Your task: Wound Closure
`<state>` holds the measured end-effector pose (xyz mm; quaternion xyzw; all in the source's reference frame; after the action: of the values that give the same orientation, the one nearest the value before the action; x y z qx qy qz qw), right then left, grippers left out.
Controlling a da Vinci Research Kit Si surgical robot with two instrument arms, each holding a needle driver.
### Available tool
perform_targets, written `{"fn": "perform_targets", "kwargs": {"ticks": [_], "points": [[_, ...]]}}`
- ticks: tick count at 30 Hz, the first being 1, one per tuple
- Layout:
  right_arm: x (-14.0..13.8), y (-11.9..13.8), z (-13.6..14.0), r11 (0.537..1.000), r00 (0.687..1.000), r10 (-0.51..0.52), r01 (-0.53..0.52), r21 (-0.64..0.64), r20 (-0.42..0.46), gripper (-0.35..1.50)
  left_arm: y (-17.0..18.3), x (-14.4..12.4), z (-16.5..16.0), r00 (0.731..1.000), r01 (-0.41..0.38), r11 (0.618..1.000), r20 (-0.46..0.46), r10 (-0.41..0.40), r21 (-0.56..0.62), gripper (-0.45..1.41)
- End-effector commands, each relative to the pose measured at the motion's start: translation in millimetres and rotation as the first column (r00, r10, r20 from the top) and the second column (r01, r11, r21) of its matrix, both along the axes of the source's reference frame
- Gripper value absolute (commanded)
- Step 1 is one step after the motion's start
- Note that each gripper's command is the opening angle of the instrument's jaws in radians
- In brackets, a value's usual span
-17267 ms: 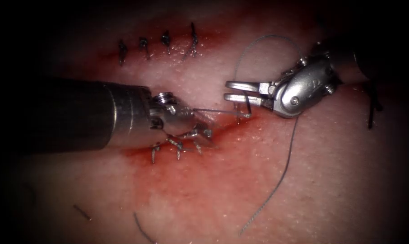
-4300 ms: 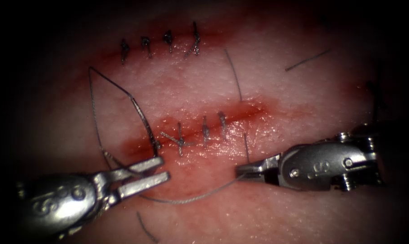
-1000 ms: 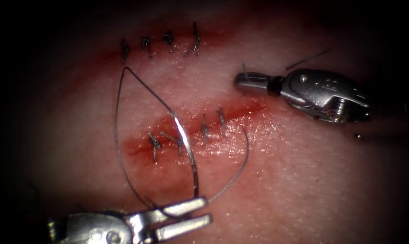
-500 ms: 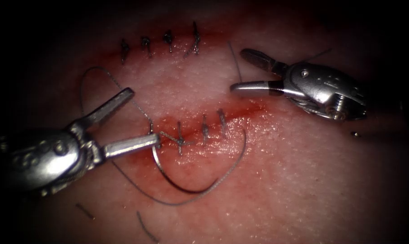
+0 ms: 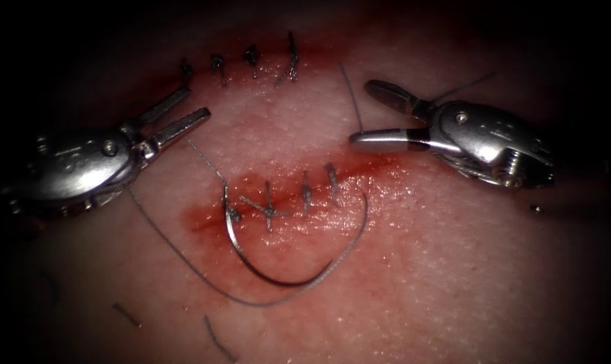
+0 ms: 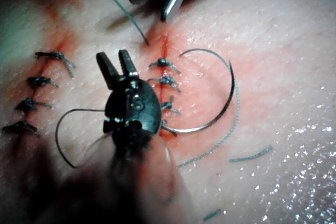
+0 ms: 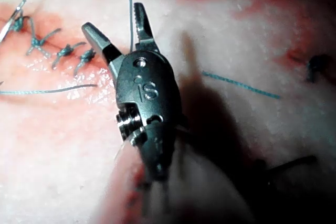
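Note:
The curved needle [image 5: 278, 282] lies loose on the tissue [image 5: 454, 269] just in front of the stitched cut [image 5: 305, 195], held by neither tool; one end rests by the leftmost stitch. Its thread [image 5: 184, 263] trails off to the left. My left tool [image 5: 194, 104] hovers left of the cut, jaws open and empty. To the cut's right, my right tool [image 5: 361, 111] is open, with a short thread end [image 5: 349, 94] standing between its jaws, not gripped. The left wrist view shows the left tool [image 6: 114, 56] and the needle [image 6: 228, 93]; the right wrist view shows the right tool [image 7: 113, 20].
A second, sutured cut [image 5: 251, 67] with several stitches runs behind the left tool. Cut thread pieces [image 5: 214, 340] lie on the tissue near the front. Red fluid [image 5: 204, 222] stains the tissue around the cut.
The left tool opened and let the needle drop flat onto the tissue, then moved up and left. The right tool, shut on the thread end earlier, opened and released it.

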<state>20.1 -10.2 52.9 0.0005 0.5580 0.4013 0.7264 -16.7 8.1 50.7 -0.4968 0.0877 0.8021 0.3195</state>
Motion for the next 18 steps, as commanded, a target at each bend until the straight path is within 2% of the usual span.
{"fn": "perform_targets", "kwargs": {"ticks": [1,3,6,8,10,13,16,17,18], "points": [[0.5,-0.4,0.6,1.0,1.0,0.001,-0.001,0.001,0.0,0.61,-0.5,0.2,0.3,1.0,0.002,1.0,-0.028,-0.002,-0.003,0.19],[0.4,-0.4,0.6,1.0,1.0,0.0,0.0,0.0,0.0,0.61,-0.6,1.4,0.1,0.998,-0.008,1.0,-0.069,0.007,-0.01,0.32],[0.4,-0.4,0.6,1.0,1.0,0.0,0.0,0.0,0.0,0.63,-0.4,2.9,0.0,0.982,-0.052,0.997,-0.182,0.04,-0.06,0.42],[0.5,-0.4,0.6,1.0,1.0,0.0,0.0,0.0,0.0,0.63,-0.6,3.2,0.2,0.959,-0.12,0.989,-0.268,0.092,-0.091,0.47],[0.4,-0.4,0.6,1.0,1.0,0.0,0.0,0.0,0.0,0.63,-0.8,3.2,0.4,0.922,-0.216,0.971,-0.35,0.168,-0.104,0.47],[0.5,-0.4,0.7,1.0,1.0,0.001,-0.001,0.0,0.0,0.63,-1.2,2.5,0.9,0.816,-0.368,0.923,-0.514,0.264,-0.11,0.46],[0.5,-0.4,0.7,1.0,1.0,0.001,-0.001,0.0,0.0,0.63,-1.7,1.4,1.5,0.686,-0.491,0.866,-0.656,0.315,-0.097,0.49],[0.5,-0.4,0.7,1.0,1.0,0.001,-0.001,0.0,0.0,0.63,-1.8,0.9,1.7,0.63,-0.532,0.843,-0.705,0.324,-0.088,0.47],[0.5,-0.4,0.7,1.0,1.0,0.001,-0.001,0.0,0.0,0.63,-2.0,0.5,1.9,0.591,-0.559,0.825,-0.736,0.329,-0.08,0.47]]}}
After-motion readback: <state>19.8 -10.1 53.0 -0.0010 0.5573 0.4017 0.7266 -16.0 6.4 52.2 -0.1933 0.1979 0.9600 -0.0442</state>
